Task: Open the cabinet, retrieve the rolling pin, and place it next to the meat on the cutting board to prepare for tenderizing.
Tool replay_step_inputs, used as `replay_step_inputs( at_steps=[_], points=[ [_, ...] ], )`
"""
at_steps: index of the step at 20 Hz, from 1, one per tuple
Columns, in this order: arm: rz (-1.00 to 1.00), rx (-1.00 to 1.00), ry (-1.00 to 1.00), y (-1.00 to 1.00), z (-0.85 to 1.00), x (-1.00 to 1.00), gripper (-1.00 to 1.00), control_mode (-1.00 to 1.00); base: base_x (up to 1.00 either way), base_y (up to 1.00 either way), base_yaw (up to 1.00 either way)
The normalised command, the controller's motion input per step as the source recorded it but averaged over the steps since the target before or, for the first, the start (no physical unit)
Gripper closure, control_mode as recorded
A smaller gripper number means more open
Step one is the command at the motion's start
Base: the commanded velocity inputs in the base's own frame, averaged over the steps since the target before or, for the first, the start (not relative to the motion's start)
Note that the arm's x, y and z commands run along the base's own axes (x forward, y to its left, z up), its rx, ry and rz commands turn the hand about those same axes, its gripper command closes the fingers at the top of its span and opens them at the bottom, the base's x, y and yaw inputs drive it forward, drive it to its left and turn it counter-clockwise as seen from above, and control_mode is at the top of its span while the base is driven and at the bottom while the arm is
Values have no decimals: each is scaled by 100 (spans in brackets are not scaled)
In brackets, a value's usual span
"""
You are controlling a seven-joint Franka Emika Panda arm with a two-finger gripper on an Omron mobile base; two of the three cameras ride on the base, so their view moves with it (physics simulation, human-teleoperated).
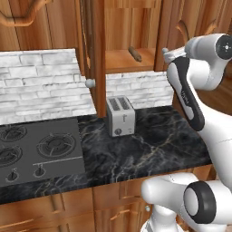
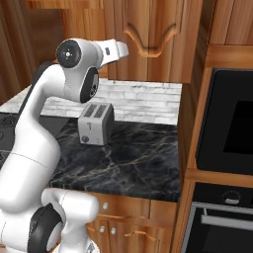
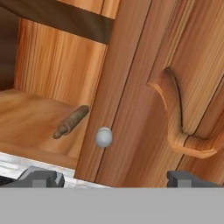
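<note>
Dark fingertips (image 3: 43, 178) of the jaws are standing wide apart at the bottom of the hand view, gripping nothing, and they are facing the cabinet (image 3: 131, 87) up close. Between the tips, the closed right door is showing its small round silver knob (image 3: 103, 137), with the carved arch of the panel curving to the right of it. Left of that door's edge the cabinet is standing open, and the rolling pin (image 3: 71, 121) is lying on the wooden shelf (image 3: 30, 118) inside, slanted, with one handle end pointing toward the near left. In the left base view the same rolling pin (image 1: 134, 54) is lying on the shelf in the open compartment, while the left door (image 1: 93, 54) is swung out edge-on toward the camera, its knob (image 1: 90, 83) hanging over the desk. The white arm (image 1: 190, 86) is reaching up on the right, level with the shelf. Below, a silver toaster (image 1: 120, 116) is standing on the black marble desk (image 1: 149, 145) against the white brick wall (image 1: 41, 86), and a stovetop (image 1: 38, 149) is lying to the left. In the right base view a black oven (image 2: 227, 123) is sitting at the far right.
</note>
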Motion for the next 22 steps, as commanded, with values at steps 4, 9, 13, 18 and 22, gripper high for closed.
replay_step_inputs(
  at_steps=[4,9,13,18,22],
  points=[
    [0,1,0,0,0,31,-100,-100,0,0,0],
    [0,1,0,0,0,38,-100,-100,0,0,0],
    [0,0,0,0,0,30,-100,-100,0,0,0],
    [0,0,0,0,0,15,-100,-100,0,0,0],
    [0,0,0,2,0,17,-100,-100,0,0,0]
  ],
)
